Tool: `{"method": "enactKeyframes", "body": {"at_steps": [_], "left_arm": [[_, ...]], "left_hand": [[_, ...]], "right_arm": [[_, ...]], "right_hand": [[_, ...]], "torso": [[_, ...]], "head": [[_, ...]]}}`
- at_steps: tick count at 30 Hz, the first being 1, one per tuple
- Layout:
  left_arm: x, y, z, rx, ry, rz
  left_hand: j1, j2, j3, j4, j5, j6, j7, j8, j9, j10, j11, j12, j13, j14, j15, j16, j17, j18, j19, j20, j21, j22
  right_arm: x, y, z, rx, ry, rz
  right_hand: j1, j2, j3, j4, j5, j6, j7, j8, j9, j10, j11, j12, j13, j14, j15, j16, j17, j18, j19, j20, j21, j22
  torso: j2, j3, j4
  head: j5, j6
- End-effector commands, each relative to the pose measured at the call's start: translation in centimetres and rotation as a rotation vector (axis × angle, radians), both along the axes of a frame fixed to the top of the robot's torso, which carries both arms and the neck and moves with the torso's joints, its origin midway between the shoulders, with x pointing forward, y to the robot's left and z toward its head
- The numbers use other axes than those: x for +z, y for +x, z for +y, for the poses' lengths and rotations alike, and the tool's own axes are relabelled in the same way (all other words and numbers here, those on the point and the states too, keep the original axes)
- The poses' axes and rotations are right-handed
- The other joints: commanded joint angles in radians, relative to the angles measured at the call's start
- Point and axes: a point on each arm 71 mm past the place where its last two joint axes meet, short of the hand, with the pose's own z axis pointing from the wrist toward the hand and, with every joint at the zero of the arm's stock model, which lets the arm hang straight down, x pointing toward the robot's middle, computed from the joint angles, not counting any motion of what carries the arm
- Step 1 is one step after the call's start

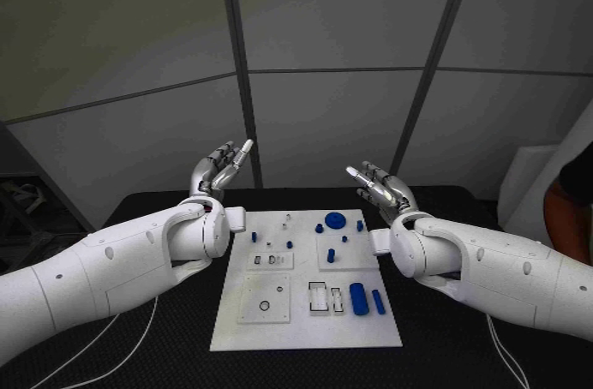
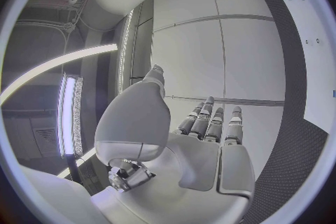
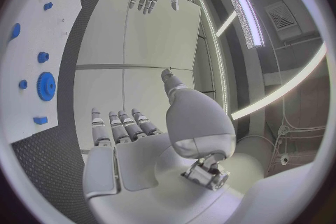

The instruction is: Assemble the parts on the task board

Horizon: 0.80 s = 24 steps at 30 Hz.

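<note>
Left hand (image 1: 220,171) being held raised beside far left corner of task board (image 1: 248,329), fingers spread, nothing gripped. Right hand (image 1: 380,188) being held likewise beside far right corner, fingers spread, nothing gripped. Board lying mid-table between arms; blue parts being left untouched on it: gear (image 1: 333,219) at far edge, long cylinder (image 1: 357,298) near front right. Risks judged: small parts being knocked or rolled off by descending fingers; near pieces being hidden beneath forearms during reach.

Dim room; ceiling strip lights (image 3: 246,15) glare; board (image 1: 309,320) bright on dark worktop (image 1: 458,355); fisheye edges bend.
</note>
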Motion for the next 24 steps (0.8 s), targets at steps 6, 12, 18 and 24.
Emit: {"method": "enactKeyframes", "body": {"at_steps": [6, 12, 18, 24], "left_arm": [[0.5, 0.5, -0.2, -0.047, -0.073, -0.037], [0.5, 0.4, 1.3, -0.043, -0.076, -0.026], [0.7, 0.0, 1.9, -0.050, -0.078, -0.023], [1.2, -0.8, 2.4, -0.062, -0.082, -0.025]], "left_hand": [[0.056, 0.001, 0.001, 0.017, 0.011, 0.015, 0.011, 0.005, 0.003, 0.021, 0.008, 0.012, 0.003, 0.012, 0.008, 0.007, 0.002, -0.013, 0.006, 0.014, 0.007, 0.003], [0.059, 0.008, 0.002, 0.016, 0.010, 0.017, 0.018, 0.005, 0.003, 0.022, 0.014, 0.016, 0.004, 0.016, 0.014, 0.008, 0.003, -0.012, 0.008, 0.013, 0.009, 0.004], [0.067, 0.014, 0.003, 0.014, 0.012, 0.023, 0.027, 0.006, 0.004, 0.030, 0.023, 0.024, 0.005, 0.023, 0.022, 0.009, 0.004, -0.012, 0.010, 0.014, 0.012, 0.006], [0.077, 0.021, 0.004, 0.013, 0.014, 0.034, 0.036, 0.008, 0.005, 0.044, 0.033, 0.035, 0.006, 0.034, 0.030, 0.010, 0.005, -0.012, 0.015, 0.015, 0.017, 0.009]], "right_arm": [[-0.2, 0.9, 1.3, 0.234, -0.026, 0.048], [0.8, 2.0, -2.2, 0.137, -0.292, -0.137], [1.9, 2.9, -2.6, 0.140, -0.426, -0.222], [3.7, 3.9, -2.3, 0.183, -0.560, -0.299]], "right_hand": [[0.198, 0.007, 0.029, -0.094, 0.009, 0.278, 0.113, 0.057, 0.029, 0.295, 0.054, 0.048, 0.027, 0.271, 0.047, 0.048, 0.026, 0.026, 0.149, 0.025, 0.099, 0.047], [0.278, 0.001, 0.042, -0.160, 0.010, 0.609, 0.123, 0.131, 0.060, 0.699, 0.065, 0.118, 0.054, 0.676, 0.064, 0.130, 0.056, 0.009, 0.452, 0.023, 0.263, 0.119], [0.311, -0.001, 0.060, -0.206, 0.012, 0.728, 0.093, 0.135, 0.054, 0.810, 0.033, 0.110, 0.045, 0.812, 0.027, 0.144, 0.052, 0.035, 0.567, 0.010, 0.323, 0.132], [0.311, -0.003, 0.079, -0.244, 0.013, 0.783, 0.073, 0.118, 0.046, 0.894, 0.007, 0.089, 0.044, 0.923, -0.010, 0.150, 0.056, 0.034, 0.657, -0.027, 0.382, 0.150]], "torso": [[0.000, -0.0002, -0.0003], [0.001, -0.0025, 0.0026], [0.005, -0.0027, 0.0014], [0.018, -0.0041, 0.0055]], "head": [[0.000, 0.000], [-0.004, -0.019], [0.001, -0.023], [-0.003, -0.021]]}}
